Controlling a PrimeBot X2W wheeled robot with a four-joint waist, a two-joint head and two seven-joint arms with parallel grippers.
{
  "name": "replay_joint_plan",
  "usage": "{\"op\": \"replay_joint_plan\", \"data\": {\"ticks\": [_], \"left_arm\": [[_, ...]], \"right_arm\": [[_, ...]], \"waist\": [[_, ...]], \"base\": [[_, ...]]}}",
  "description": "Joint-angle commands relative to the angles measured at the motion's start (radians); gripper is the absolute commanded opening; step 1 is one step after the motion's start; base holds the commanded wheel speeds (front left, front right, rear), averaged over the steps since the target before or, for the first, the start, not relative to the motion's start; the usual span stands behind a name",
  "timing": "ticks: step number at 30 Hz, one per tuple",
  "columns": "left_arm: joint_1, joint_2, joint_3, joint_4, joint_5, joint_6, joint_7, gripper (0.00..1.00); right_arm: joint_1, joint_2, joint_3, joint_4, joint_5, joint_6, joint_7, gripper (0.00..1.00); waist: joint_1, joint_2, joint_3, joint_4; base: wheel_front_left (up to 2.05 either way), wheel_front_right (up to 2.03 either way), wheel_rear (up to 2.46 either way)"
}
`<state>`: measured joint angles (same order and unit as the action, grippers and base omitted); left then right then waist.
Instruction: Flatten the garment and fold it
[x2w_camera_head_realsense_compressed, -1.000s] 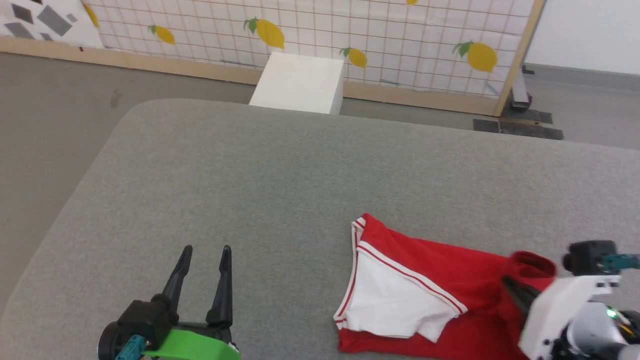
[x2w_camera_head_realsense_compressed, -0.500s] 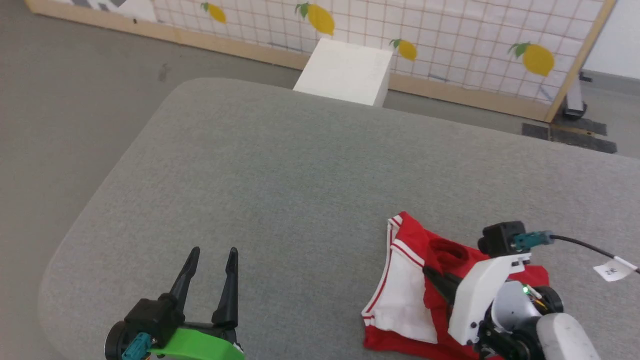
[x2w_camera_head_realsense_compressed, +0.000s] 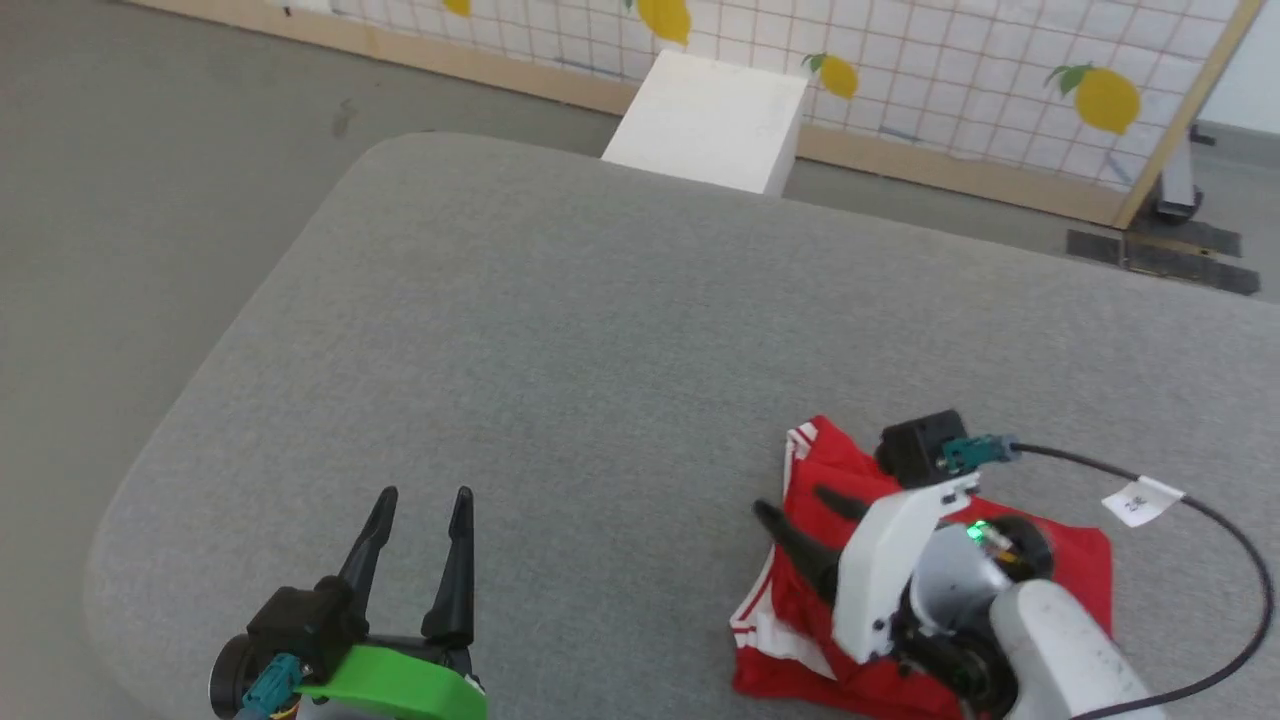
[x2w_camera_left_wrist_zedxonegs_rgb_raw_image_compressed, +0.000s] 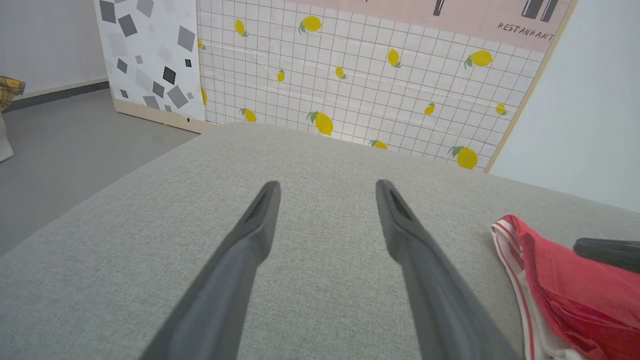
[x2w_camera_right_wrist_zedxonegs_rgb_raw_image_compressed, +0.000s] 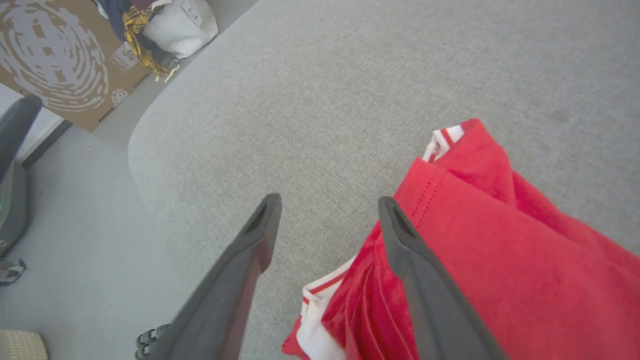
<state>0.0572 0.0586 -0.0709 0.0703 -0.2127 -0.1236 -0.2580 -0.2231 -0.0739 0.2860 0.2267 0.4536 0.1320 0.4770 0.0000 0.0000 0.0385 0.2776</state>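
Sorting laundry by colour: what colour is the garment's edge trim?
Red-and-white stripes on the garment; left wrist view shows it best.

Bright, even, diffuse indoor light casts only faint, soft shadows; both wrist views curve toward the edges and soften at the bottom.

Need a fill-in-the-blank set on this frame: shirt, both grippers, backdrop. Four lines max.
1. The garment is mostly ____ with white striped trim.
2. The right gripper, over the garment's edge, has its jaws ____.
3. The left gripper is over the bare gray surface, on the garment's ____ side.
4. The gridded panel behind it shows yellow ____.
Missing words: red; open; left; lemons.
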Motion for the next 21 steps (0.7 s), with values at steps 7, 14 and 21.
{"op": "replay_joint_plan", "data": {"ticks": [7,14,21], "left_arm": [[-0.010,-0.006,0.011,-0.001,-0.003,-0.007,-0.004,1.00],[-0.002,-0.007,0.019,-0.010,0.000,-0.007,-0.004,1.00],[0.001,-0.007,0.013,-0.009,0.001,-0.007,-0.004,1.00]], "right_arm": [[-0.069,-0.168,0.011,-0.011,-0.110,-0.001,-0.211,1.00],[-0.046,-0.265,-0.140,-0.024,-0.263,-0.001,-0.436,1.00],[0.076,-0.236,-0.347,-0.108,-0.345,-0.001,-0.575,1.00]], "waist": [[0.0000,0.0000,-0.049,-0.091],[0.0000,0.0000,-0.058,-0.161],[0.0000,0.0000,-0.051,-0.204]], "base": [[0.00,0.00,0.00],[0.00,0.00,0.00],[0.00,0.00,0.00]]}}
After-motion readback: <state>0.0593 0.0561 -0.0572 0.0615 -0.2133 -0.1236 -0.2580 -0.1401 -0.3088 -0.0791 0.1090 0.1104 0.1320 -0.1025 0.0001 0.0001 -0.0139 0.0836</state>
